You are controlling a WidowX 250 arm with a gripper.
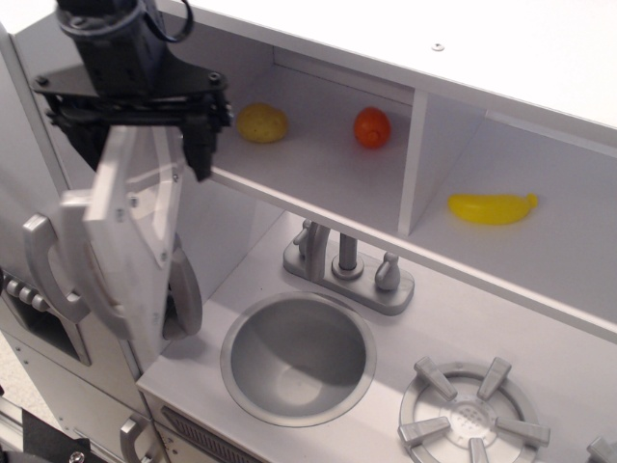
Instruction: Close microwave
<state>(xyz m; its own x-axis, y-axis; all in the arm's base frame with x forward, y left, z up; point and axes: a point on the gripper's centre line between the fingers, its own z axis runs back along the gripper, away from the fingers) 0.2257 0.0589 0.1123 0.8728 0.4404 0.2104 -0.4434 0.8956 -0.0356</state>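
Note:
The microwave is the white compartment (pixel 318 159) under the top shelf. Its flat door (pixel 135 231), with a clear window and a silver bar handle (pixel 79 246), stands swung out at the left and looks almost edge-on. My black gripper (pixel 143 152) hangs over the door's top edge. It is open, with one finger (pixel 85 145) left of the door and the other finger (pixel 199 149) right of it. I cannot tell whether either finger touches the door.
A yellow lemon (pixel 261 122) and an orange (pixel 372 127) lie inside the compartment. A banana (pixel 492 208) lies in the right bay. Below are the faucet (pixel 347 265), round sink (pixel 299 357) and burner (pixel 472 415). A curved silver handle (pixel 39 265) is on the left panel.

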